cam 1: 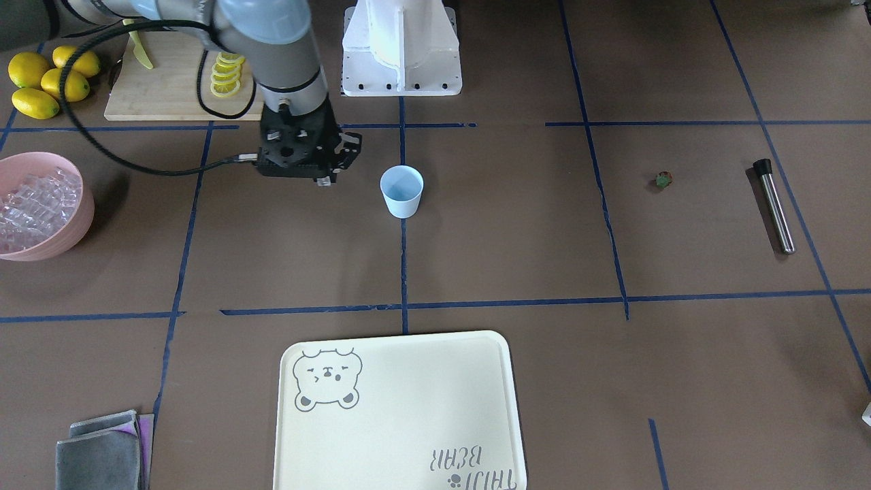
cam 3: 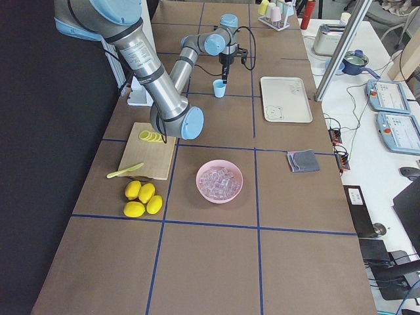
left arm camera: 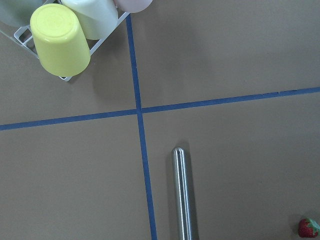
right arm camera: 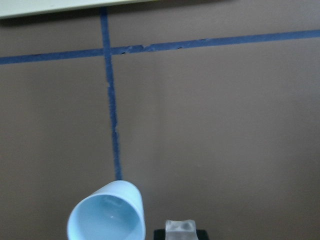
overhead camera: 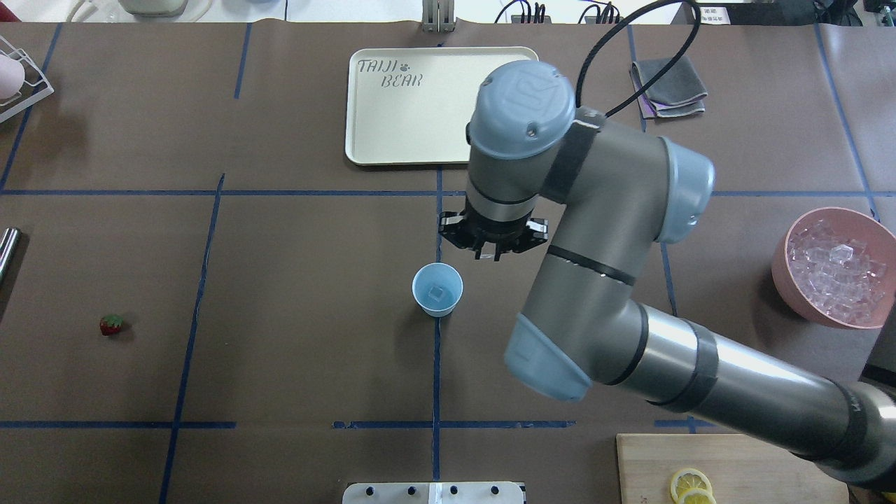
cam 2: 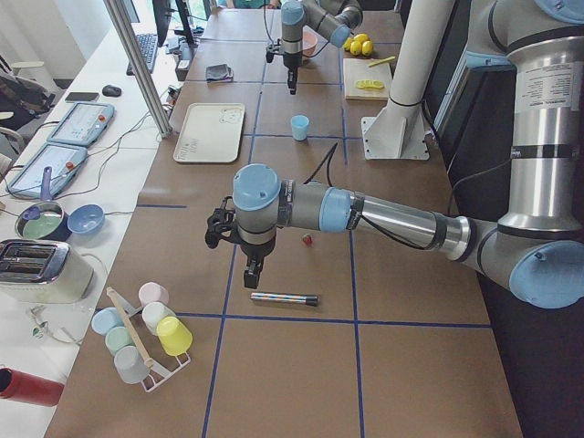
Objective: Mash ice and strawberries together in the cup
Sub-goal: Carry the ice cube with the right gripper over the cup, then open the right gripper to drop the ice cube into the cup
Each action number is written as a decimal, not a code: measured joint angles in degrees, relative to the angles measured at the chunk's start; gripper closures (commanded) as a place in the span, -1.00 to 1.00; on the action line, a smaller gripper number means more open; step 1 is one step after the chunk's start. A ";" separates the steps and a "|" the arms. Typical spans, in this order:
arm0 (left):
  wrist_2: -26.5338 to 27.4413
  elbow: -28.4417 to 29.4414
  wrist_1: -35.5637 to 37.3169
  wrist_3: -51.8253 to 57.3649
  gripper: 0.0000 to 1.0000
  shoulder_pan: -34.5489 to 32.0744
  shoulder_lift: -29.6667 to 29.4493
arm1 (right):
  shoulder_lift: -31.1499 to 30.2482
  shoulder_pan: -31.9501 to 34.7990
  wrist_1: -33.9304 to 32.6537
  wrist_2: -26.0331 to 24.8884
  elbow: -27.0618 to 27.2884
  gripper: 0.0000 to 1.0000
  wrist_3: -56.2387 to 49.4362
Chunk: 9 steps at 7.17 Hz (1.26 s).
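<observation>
Cup mid-table, one ice cube inside | right gripper just beside it, clamped on second cube | strawberry well apart, not yet in | left gripper: empty, open or shut cannot be told | mashing not begun

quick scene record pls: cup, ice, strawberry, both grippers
cup: light-blue plastic cup, upright mid-table, one clear ice cube inside
right gripper: raised beside the cup, apparently holding a second ice cube
strawberry: small red strawberry, on the table, far from the cup
left gripper: above the steel rod lying near the strawberry; open or shut unclear
ice supply: pink bowl of cubes, robot's right
</observation>
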 measured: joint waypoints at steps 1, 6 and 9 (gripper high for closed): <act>0.01 0.33 -0.12 0.02 -1.00 0.00 0.00 | 2.84 -1.87 0.12 -1.04 -3.02 1.00 2.01; 0.04 0.68 -0.34 0.03 -1.00 0.06 0.00 | 5.14 -4.47 4.24 -3.04 -9.50 0.80 4.23; 0.04 0.74 -0.38 0.03 -1.00 0.08 0.00 | 4.66 -5.12 4.39 -3.08 -9.64 -0.38 4.22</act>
